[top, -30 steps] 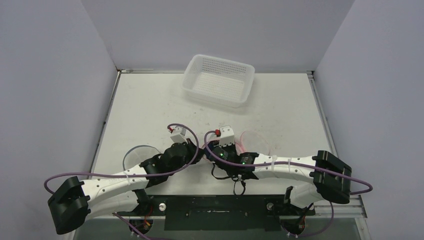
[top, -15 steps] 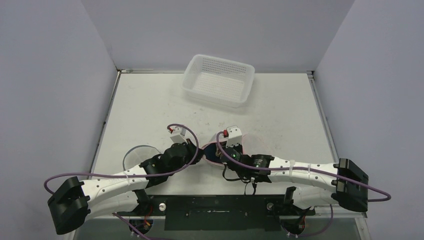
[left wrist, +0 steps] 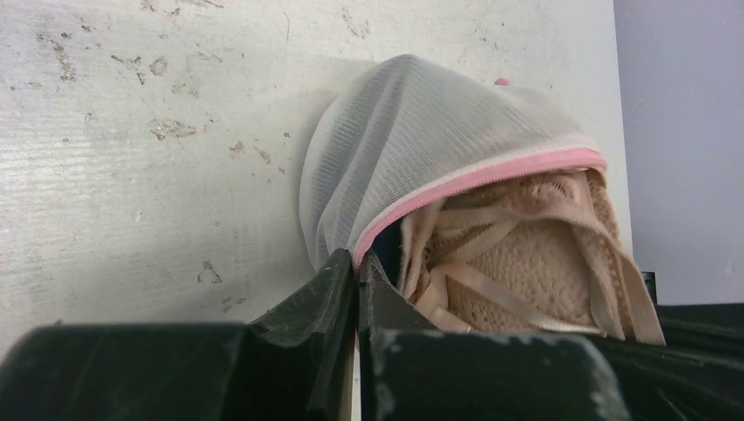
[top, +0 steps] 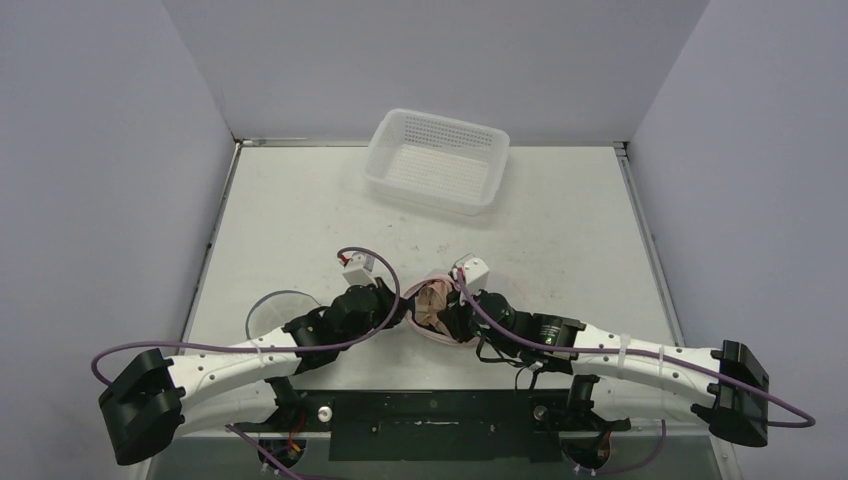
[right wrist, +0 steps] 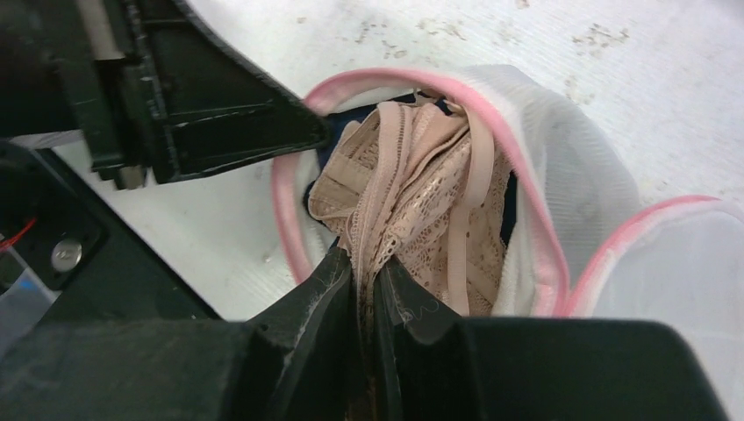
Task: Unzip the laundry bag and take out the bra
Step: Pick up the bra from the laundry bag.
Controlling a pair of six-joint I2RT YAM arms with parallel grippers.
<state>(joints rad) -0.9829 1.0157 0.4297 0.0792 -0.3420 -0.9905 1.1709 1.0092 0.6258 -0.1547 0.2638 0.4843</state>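
The white mesh laundry bag (left wrist: 421, 123) with a pink zip rim lies open near the table's front. It also shows in the top view (top: 425, 285) and the right wrist view (right wrist: 570, 193). A beige lace bra (right wrist: 421, 202) sticks out of its mouth, and shows in the left wrist view (left wrist: 526, 254) and the top view (top: 435, 303). My left gripper (left wrist: 358, 259) is shut on the bag's pink rim; in the top view it (top: 402, 310) sits at the bag's left edge. My right gripper (right wrist: 364, 267) is shut on the bra's lace edge, over the right part of the bag's mouth in the top view (top: 450, 315).
A white perforated basket (top: 438, 160) stands at the back of the table. A round clear lid or ring (top: 272, 310) lies under the left arm. The black mounting rail (top: 430, 415) runs along the near edge.
My right arm has risen, its gripper drawing the beige bra out of the bag's mouth. The left gripper has held still on the rim.
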